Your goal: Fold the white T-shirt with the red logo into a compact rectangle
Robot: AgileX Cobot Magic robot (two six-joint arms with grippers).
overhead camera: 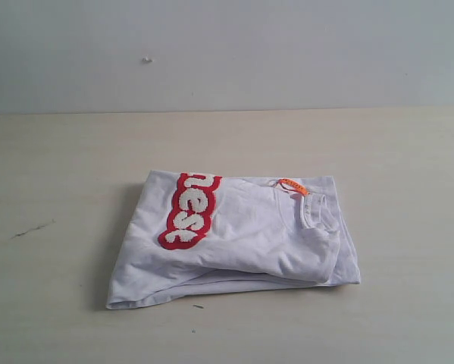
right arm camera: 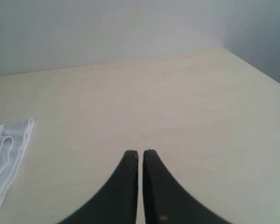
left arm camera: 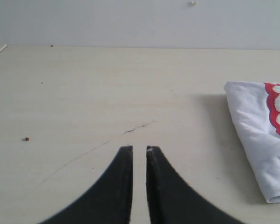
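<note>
1. Since the white T-shirt (overhead camera: 249,235) lies on the table (overhead camera: 60,152) as a stacked, roughly rectangular bundle, the folding appears finished or at its last tidy-up.
2. Neither arm shows in the exterior view; both grippers hang over bare tabletop, apart from the shirt.
3. Left of the shirt, the left gripper (left arm camera: 139,149) has its black fingers drawn to a narrow slit, holding nothing.
4. Right of the shirt, the right gripper (right arm camera: 140,153) has its fingers almost touching, also empty.
5. Any next move would likely call for squaring the shirt's near-left corner, which flares out from the stack.
6. The shirt looks like soft, thin cloth, gently wrinkled, with layered edges along its near side.
7. The red logo (overhead camera: 190,211), a fuzzy strip of white letters on red, crosses the shirt's left part.
8. An orange tag (overhead camera: 293,186) sits by the ribbed collar (overhead camera: 315,211) at the shirt's far right.
</note>
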